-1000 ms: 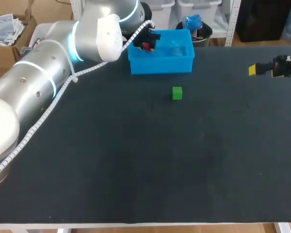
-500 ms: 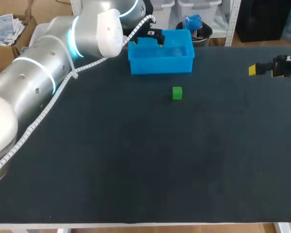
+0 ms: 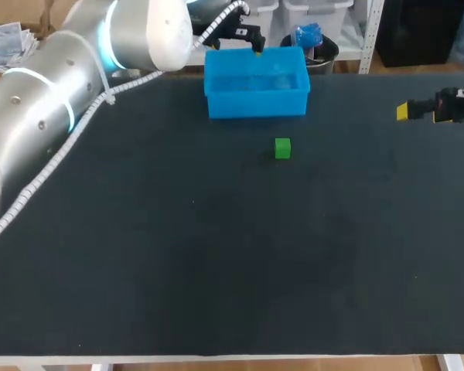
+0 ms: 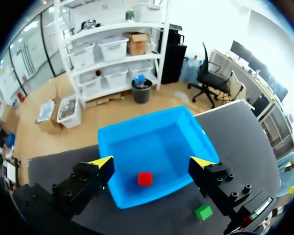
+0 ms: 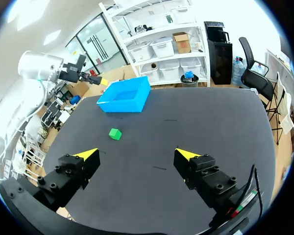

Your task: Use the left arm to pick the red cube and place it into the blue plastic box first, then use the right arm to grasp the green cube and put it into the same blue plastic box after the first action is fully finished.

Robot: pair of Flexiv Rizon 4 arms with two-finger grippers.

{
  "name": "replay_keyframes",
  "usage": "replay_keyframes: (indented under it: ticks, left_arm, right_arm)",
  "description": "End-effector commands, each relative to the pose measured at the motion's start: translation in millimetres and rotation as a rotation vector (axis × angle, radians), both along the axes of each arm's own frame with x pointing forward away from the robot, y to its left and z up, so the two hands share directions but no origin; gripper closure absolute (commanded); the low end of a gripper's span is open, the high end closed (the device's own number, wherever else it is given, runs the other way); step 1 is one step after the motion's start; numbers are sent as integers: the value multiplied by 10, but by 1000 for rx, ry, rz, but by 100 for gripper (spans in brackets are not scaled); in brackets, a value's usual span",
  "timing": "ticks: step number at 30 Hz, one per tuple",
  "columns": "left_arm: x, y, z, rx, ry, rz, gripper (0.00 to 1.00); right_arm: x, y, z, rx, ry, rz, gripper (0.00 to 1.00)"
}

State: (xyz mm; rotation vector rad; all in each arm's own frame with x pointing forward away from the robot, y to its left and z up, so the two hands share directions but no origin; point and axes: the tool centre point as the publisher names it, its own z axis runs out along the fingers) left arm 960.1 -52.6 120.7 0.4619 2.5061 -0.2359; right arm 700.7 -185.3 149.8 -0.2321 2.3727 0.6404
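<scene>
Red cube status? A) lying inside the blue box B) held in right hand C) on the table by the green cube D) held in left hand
A: the left wrist view shows the red cube on the floor of the blue box, with the left hand open above it.

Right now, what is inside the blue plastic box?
The left wrist view shows the red cube alone on the floor of the blue plastic box. In the head view the box's near wall hides it. The green cube is outside, on the table.
</scene>
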Motion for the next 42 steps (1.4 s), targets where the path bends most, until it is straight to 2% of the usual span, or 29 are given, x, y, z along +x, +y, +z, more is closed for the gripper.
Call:
replay_keyframes:
  ticks: [1,13,24,31,35,37,42]
  left_arm:
    - [-540,214,197,-18,-56,2,0]
    - [-1376,747,319,-59,-62,-2,0]
    - [-2186,1017,283,-69,-123,-96,0]
    - [-2528,1148,196,-72,-143,-131,0]
    - [-2673,1223,156,-74,-159,-160,0]
    - [-2737,1250,128,-43,-168,-176,0]
    - [-2896,1349,57,-59,-160,-220,0]
  right_arm:
    - [-1,-5,-1,1,0,2,0]
    - [-1,-5,-1,1,0,2,0]
    - [-1,-5,-1,1,0,2,0]
    - [-1,-5,-1,1,0,2,0]
    - [-1,-5,-1,1,0,2,0]
    - [-1,-5,-1,1,0,2,0]
    - [-1,-5,-1,1,0,2,0]
